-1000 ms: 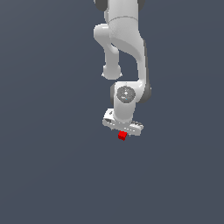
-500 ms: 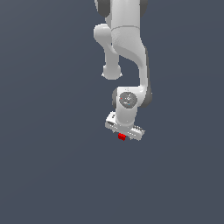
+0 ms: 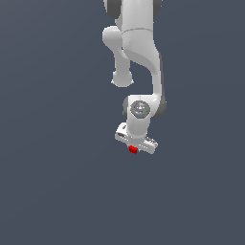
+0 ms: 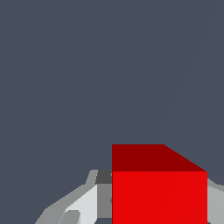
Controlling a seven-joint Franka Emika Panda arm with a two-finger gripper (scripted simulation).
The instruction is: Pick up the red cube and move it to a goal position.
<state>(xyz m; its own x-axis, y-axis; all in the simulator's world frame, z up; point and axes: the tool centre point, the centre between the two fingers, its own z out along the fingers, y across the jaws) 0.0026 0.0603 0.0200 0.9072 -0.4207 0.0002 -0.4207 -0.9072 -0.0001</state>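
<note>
since the earlier frames, the gripper [image 3: 133, 149] has tilted and its head has dropped a little in the exterior view, and less of the cube [image 3: 133, 150] shows below it than one second ago.

current state:
- the cube sits between the fingers [image 4: 83, 203], directly under the white gripper head in the exterior view.
- in the wrist view the cube [image 4: 159, 188] fills the space between grey finger surfaces on either side, with no gap visible. treat the gripper as closed on the cube.
- no table edge, shadow or goal marker is visible in either view. you cannot tell whether the cube is resting on a surface or lifted clear.

step in hand: judge this as the grasp stage, before the carry.

next move:
1. keep the fingers clamped; do not loosen them during travel.
2. move the arm toward the goal position. its location is not shown here, so confirm it before you commit to a direction.
3. watch the tilt of the wrist; a small cube may slip.
</note>
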